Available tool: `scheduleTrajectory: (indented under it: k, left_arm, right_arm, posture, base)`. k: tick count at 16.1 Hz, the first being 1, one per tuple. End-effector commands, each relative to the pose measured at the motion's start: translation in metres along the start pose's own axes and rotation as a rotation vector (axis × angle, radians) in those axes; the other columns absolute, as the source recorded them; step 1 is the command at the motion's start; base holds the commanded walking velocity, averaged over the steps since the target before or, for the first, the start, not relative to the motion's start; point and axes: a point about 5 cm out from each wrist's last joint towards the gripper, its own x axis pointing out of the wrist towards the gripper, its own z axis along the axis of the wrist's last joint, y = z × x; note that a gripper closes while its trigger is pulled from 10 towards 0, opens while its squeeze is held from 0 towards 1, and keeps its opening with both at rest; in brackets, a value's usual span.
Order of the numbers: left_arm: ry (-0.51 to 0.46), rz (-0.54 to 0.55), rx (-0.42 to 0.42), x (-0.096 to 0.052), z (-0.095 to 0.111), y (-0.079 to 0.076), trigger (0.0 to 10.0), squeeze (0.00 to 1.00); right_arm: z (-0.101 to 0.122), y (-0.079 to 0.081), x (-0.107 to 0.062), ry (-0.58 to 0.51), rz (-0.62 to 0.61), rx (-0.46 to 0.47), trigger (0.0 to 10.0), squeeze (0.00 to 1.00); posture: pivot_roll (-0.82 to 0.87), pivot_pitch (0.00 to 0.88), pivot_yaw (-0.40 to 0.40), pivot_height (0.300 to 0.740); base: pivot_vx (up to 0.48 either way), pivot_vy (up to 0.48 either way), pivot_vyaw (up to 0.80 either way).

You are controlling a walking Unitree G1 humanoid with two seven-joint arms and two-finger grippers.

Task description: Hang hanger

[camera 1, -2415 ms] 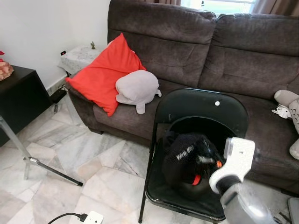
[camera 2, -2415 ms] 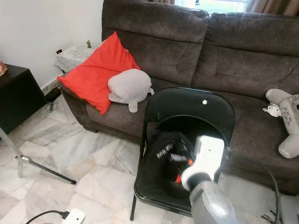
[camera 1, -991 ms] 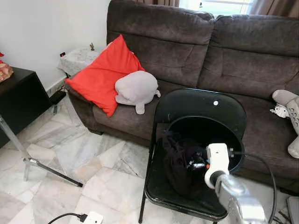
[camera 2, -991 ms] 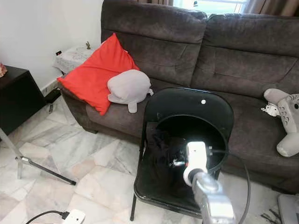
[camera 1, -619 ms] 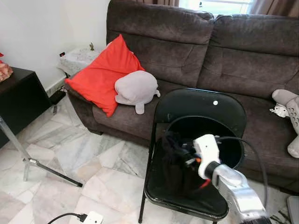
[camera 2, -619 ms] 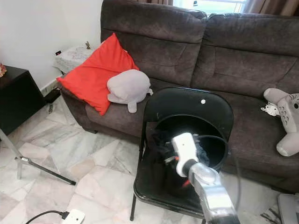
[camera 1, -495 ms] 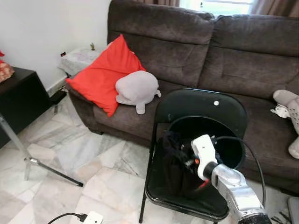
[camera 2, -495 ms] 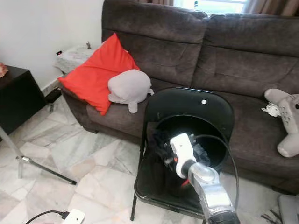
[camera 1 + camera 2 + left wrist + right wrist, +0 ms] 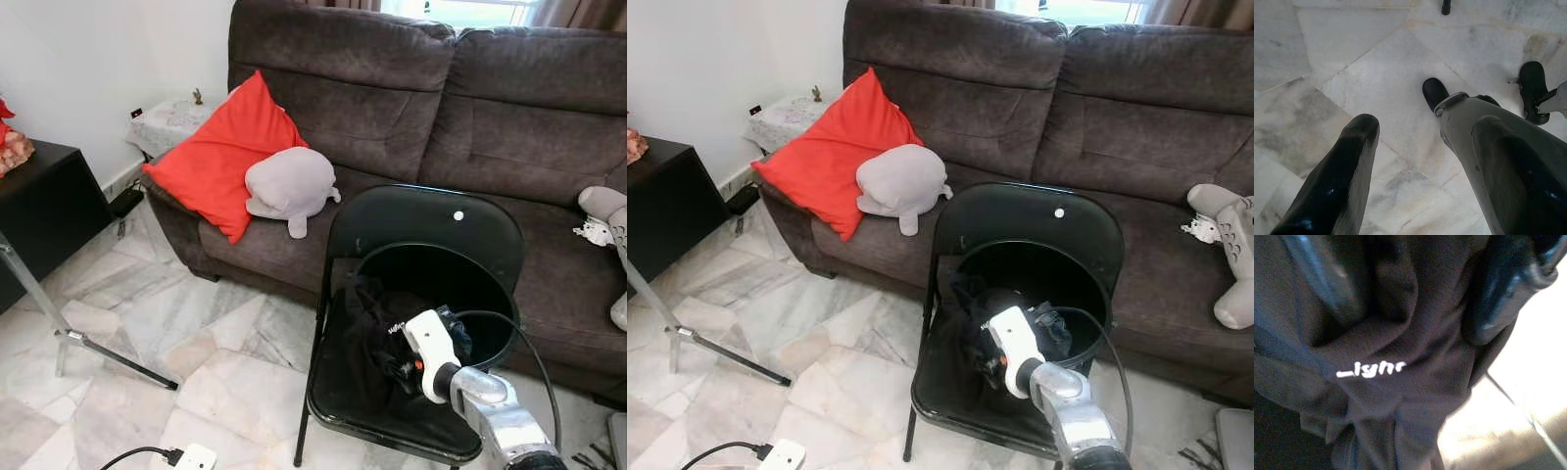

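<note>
Reaching down over the seat of the black folding chair [image 9: 421, 230], the right gripper [image 9: 400, 364] was buried in a heap of black garment [image 9: 377, 328], and the right wrist view showed its two fingers [image 9: 1498, 298] set apart with a fold of the dark cloth [image 9: 1391, 367], marked with small white lettering, bunched between them. They looked partly closed on that fold, so the grip appeared to be on fabric. The hanger named in the task could not be made out in any view; if it was there, it lay hidden in the heap on the seat, beside the black round bin [image 9: 441, 284] that stood against the chair back.

Doing this step well would have meant feeling for something rigid rather than cloth alone: a pinch on loose fabric would lift the garment in a sagging bundle and might slide off any hanger inside. A slow, straight lift clear of the bin's rim and the chair back would have kept the cloth from snagging.

The left gripper [image 9: 1420, 161] hung idle over the marble floor [image 9: 1376, 68], fingers spread and holding nothing. Behind the chair stood the dark brown sofa [image 9: 411, 88], with a red cushion [image 9: 220, 157] and a grey plush toy [image 9: 289, 181] touching it.
</note>
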Motion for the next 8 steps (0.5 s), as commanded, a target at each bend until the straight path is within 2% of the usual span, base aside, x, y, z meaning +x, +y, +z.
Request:
scheduleTrajectory:
  k: [1, 3, 6, 7, 8]
  left_arm:
    - [0.027, 0.0, 0.01, -0.001, -0.007, 0.002, 10.0, 0.0]
    - [0.029, -0.002, 0.01, -0.001, -0.007, 0.001, 10.0, 0.0]
    - [0.032, -0.009, 0.006, -0.001, -0.008, 0.001, 10.0, 0.0]
    - [0.033, -0.011, 0.006, -0.001, -0.008, 0.001, 10.0, 0.0]
    - [0.034, -0.013, 0.006, -0.001, -0.008, 0.0, 10.0, 0.0]
  right_arm:
    - [0.013, 0.0, 0.001, -0.073, 0.016, 0.018, 10.0, 1.0]
    - [0.023, 0.004, -0.001, -0.129, 0.03, 0.055, 10.0, 1.0]
    - [0.021, 0.01, -0.005, -0.141, -0.001, 0.066, 10.0, 1.0]
    - [0.021, 0.012, -0.008, -0.158, -0.027, 0.081, 10.0, 0.22]
    - [0.021, 0.013, -0.012, -0.191, -0.054, 0.108, 10.0, 0.0]
  posture:
    - [-0.09, 0.059, 0.067, 0.74]
    - [-0.09, 0.059, 0.066, 0.74]
    - [-0.09, 0.059, 0.064, 0.74]
    - [-0.09, 0.058, 0.062, 0.74]
    - [-0.09, 0.057, 0.062, 0.74]
  base:
    - [0.0, 0.0, 0.0]
    - [0.0, 0.0, 0.0]
    - [0.0, 0.0, 0.0]
    - [0.0, 0.0, 0.0]
    - [0.0, 0.0, 0.0]
